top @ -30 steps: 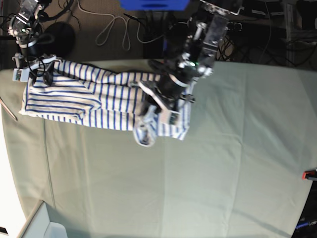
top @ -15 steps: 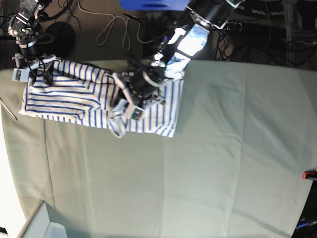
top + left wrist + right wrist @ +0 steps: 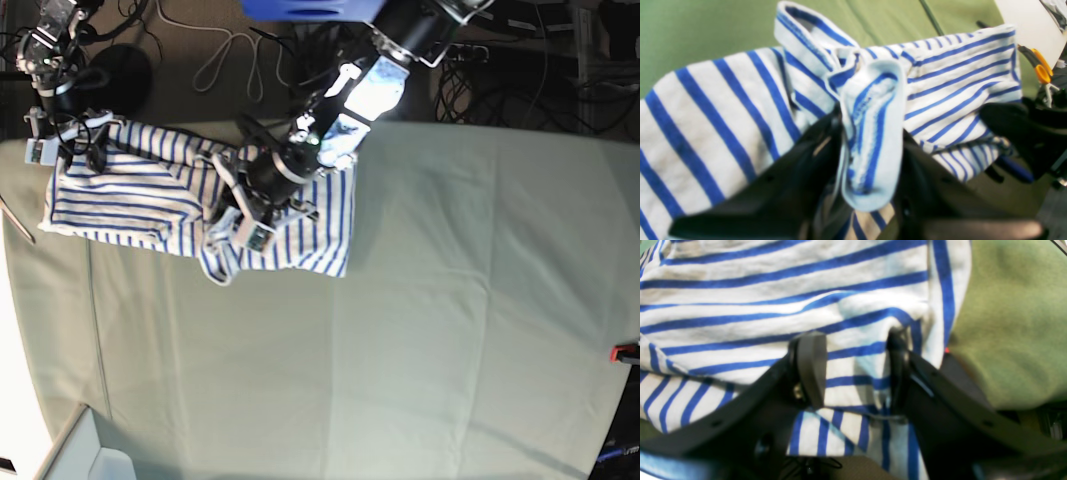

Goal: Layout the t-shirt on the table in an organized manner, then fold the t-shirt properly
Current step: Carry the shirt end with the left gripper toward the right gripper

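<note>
The blue-and-white striped t-shirt (image 3: 130, 195) lies bunched at the far left of the table (image 3: 420, 350). My left gripper (image 3: 238, 222) reaches in from the top centre and is shut on a rolled hem fold (image 3: 870, 133), lifted over the shirt's middle. My right gripper (image 3: 70, 140) sits on the shirt's far-left corner. In the right wrist view its fingers (image 3: 810, 370) stand apart with a flat stretch of the striped cloth (image 3: 773, 290) between them. Green table cloth (image 3: 1007, 323) shows just past the shirt's edge.
A red clamp (image 3: 625, 352) sits on the right table edge. Cables (image 3: 230, 55) lie on the dark floor behind the table. A pale bin corner (image 3: 90, 455) is at the bottom left. Orange-handled scissors (image 3: 1038, 66) lie near the shirt's far corner.
My left gripper has carried its fold leftward, pulling the shirt's right part over toward the left. The shirt's right edge has drawn in. The right arm has not moved.
</note>
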`<state>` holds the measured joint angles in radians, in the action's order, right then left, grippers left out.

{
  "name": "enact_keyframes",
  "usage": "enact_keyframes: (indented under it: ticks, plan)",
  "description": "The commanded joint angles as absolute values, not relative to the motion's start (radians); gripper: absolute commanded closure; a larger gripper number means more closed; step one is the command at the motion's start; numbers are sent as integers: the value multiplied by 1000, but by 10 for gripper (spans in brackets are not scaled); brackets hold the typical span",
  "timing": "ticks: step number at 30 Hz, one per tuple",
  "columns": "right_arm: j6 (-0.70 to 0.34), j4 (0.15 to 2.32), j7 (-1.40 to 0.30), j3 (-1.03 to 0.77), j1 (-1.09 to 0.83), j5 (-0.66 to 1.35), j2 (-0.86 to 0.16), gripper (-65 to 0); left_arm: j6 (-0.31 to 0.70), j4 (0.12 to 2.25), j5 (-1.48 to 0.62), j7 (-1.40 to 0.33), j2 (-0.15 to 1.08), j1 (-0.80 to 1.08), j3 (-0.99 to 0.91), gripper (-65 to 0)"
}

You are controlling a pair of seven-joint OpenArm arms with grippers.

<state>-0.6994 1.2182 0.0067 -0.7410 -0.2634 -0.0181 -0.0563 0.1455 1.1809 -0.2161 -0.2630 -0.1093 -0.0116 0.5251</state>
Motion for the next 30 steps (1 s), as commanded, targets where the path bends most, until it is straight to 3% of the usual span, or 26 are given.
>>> enact_keyframes:
  ticks: [1,4,8,10,21,27,30]
  plan:
    - [-698,1236,25,-745,-263,-5,-71,-284,157,1191,-231,-245,-122,-38,555,-22]
    - [-698,1237,25,-745,-263,-5,-71,-284,157,1184,-232,-245,-107,-44,613,-128]
    - [-698,1237,24,-745,-263,-5,-84,-284,157,1194,-232,-239,-105,-47,628,-337]
    - [-698,1237,21,-745,-251,-5,-85,-284,157,1205,-232,-239,-105,-45,627,-388]
    - [-698,1237,19,-745,-245,-5,-85,-284,157,1509,-236,-237,28,4,619,-390]
    - [-698,1237,19,-745,-243,-5,-84,-284,157,1443,-236,-237,28,-5,622,-393]
    - [-698,1237,21,-745,-243,-5,-84,-284,159,1371,-236,-237,-28,-16,621,-394]
